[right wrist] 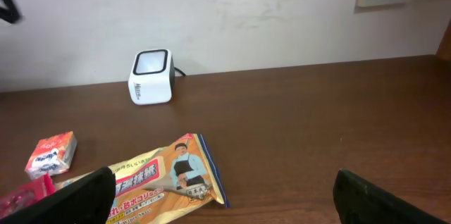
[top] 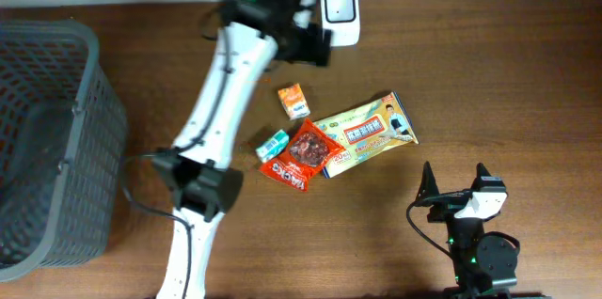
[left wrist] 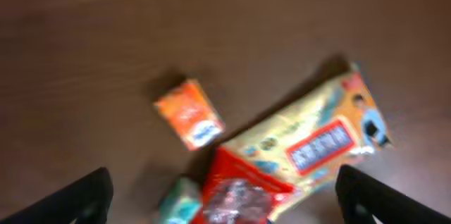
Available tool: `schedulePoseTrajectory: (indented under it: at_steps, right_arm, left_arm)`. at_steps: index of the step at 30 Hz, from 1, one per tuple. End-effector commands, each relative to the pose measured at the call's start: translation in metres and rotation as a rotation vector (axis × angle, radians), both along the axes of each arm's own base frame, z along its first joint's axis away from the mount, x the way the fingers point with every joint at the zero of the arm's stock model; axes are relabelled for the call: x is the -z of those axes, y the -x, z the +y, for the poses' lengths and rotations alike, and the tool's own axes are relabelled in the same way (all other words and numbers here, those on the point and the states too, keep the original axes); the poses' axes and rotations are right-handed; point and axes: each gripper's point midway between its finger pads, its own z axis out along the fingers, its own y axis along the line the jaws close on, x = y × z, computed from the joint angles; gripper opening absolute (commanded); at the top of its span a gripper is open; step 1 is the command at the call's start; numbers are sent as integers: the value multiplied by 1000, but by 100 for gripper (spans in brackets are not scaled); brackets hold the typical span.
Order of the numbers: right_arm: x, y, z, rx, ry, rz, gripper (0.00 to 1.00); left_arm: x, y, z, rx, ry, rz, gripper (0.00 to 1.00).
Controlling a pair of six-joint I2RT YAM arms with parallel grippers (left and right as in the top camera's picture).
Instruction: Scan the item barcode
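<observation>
Diagonally the yellow packet (top: pixel 365 133) runs lower-left to upper-right; left hand (left wrist: pixel 225 203) and right hand (right wrist: pixel 225 199) gape empty.

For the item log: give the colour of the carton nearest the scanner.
Orange: the carton shows best in the left wrist view.
</observation>
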Motion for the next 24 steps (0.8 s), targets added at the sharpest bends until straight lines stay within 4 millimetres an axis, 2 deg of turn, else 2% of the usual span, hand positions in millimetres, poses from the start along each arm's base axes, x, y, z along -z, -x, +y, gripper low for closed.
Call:
schedulePoseTrajectory:
  at_steps: [1,2,5,8,11,13,15,17,19,20,22,24]
  right_arm:
    - [4,0,-2,7,1,6,98]
    - [4,0,-2,7,1,6,98]
    - [4,0,-2,7,1,6,98]
    - [4,0,-2,7,1,6,98]
    - [4,0,-2,7,1,6,98]
    - [4,0,-2,7,1,6,98]
    - [4,0,-2,7,1,6,98]
    - [4,0,-2,7,1,6,98]
    - [-4,-1,-1,5,-24,-26,98]
    - [-12,-1,8,-45,-120,-60,98]
    - [-28,6,51,-295,-393,-69,98]
    - [-53,14,66,-411,-424,-146,98]
  left_arm:
    - [-9,-17,77,-142,-106,-20,99]
    - [-9,-21,89,-167,-110,-16,99]
    - [-7,-22,109,-205,-134,-2,99]
    - [-12,-33,147,-290,-300,-70,99]
    - [-16,-48,155,-322,-302,-128,99]
    - [-12,-57,165,-349,-295,-136,99]
    - [4,-59,168,-350,-279,-91,99]
    - [26,-50,170,-336,-312,-10,99]
    - [32,-50,170,-334,-318,5,99]
    - [32,-50,170,-334,-318,5,99]
    - [32,-50,170,-333,-318,5,99]
    - [32,-50,170,-333,-318,5,99]
